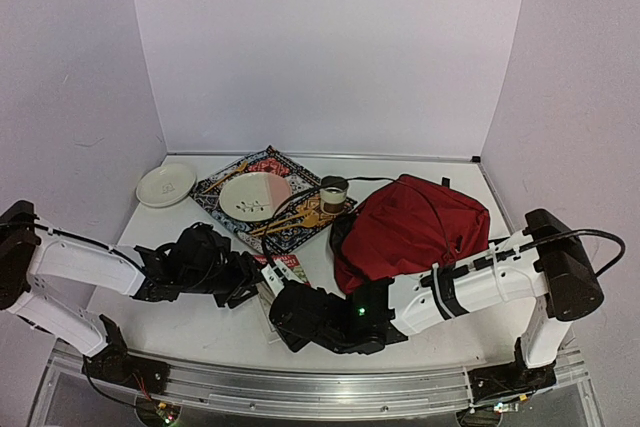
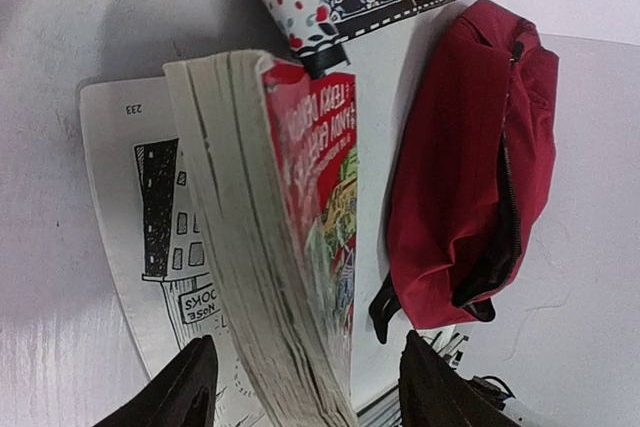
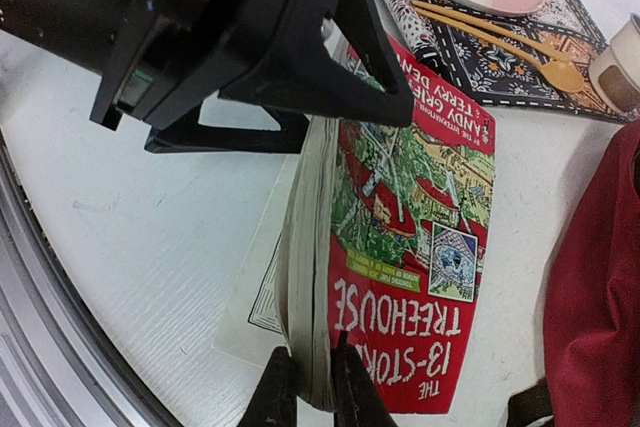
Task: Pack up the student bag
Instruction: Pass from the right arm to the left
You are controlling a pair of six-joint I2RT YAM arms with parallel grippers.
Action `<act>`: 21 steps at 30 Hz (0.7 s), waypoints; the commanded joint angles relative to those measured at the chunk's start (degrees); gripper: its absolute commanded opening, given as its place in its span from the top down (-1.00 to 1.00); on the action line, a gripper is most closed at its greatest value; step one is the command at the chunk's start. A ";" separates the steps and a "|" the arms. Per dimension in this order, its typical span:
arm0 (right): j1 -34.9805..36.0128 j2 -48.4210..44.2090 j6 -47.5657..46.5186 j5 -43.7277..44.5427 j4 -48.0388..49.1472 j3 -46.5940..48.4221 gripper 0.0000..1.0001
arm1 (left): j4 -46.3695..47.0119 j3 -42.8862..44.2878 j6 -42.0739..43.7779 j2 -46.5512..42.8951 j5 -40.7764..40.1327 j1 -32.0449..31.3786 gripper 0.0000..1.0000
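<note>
Paperback [image 3: 410, 237], cover apparently "The 13-Story Treehouse".

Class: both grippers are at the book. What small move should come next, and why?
Probably close the left gripper on the book: its fingers straddle the pages, apart, while the right gripper pinches the other end. Then both could lift it towards the student bag.

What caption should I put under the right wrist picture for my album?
Right claw pinches the edge of a red book, beside the bag.
</note>
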 commanded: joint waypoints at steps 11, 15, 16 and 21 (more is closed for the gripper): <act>-0.03 -1.73 -0.37 0.21 3.67 0.50 0.99 | 4.86 3.01 -1.28 2.62 0.30 0.10 0.41; -0.03 -2.06 -0.76 -0.79 3.73 0.78 0.85 | 5.24 1.92 -2.09 1.27 0.06 0.11 0.80; -0.03 -2.29 -0.91 -1.20 3.75 0.84 0.79 | 5.30 1.66 -2.15 0.77 0.10 0.11 0.89; -0.08 -4.67 -1.48 -2.55 3.98 -0.56 0.41 | 5.53 -0.03 -1.49 -2.73 0.28 0.10 1.00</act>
